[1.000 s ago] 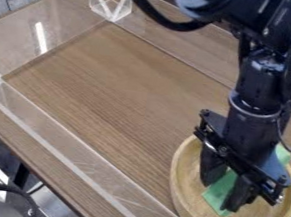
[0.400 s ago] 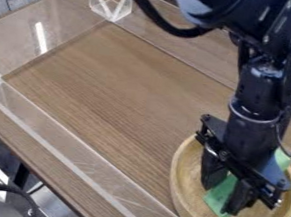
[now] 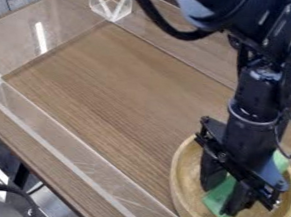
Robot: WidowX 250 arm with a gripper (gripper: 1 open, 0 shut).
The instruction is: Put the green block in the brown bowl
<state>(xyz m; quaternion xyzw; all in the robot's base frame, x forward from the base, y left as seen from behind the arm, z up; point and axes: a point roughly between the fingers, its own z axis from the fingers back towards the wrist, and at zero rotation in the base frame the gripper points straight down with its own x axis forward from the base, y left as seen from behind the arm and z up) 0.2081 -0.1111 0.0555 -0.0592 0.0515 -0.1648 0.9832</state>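
Plainly the green block (image 3: 226,197) is a light, stiff little bar with matte faces that should not slip; pinching it across its narrow width near the middle suits it best. It sits low inside the brown bowl (image 3: 189,195), at the near right of the bench (image 3: 111,86), clamped between the closed jaws of the gripper (image 3: 235,193), which points straight down. Against the pictures from a second ago arm and block have shifted slightly lower into the bowl; only the bowl sits where it was
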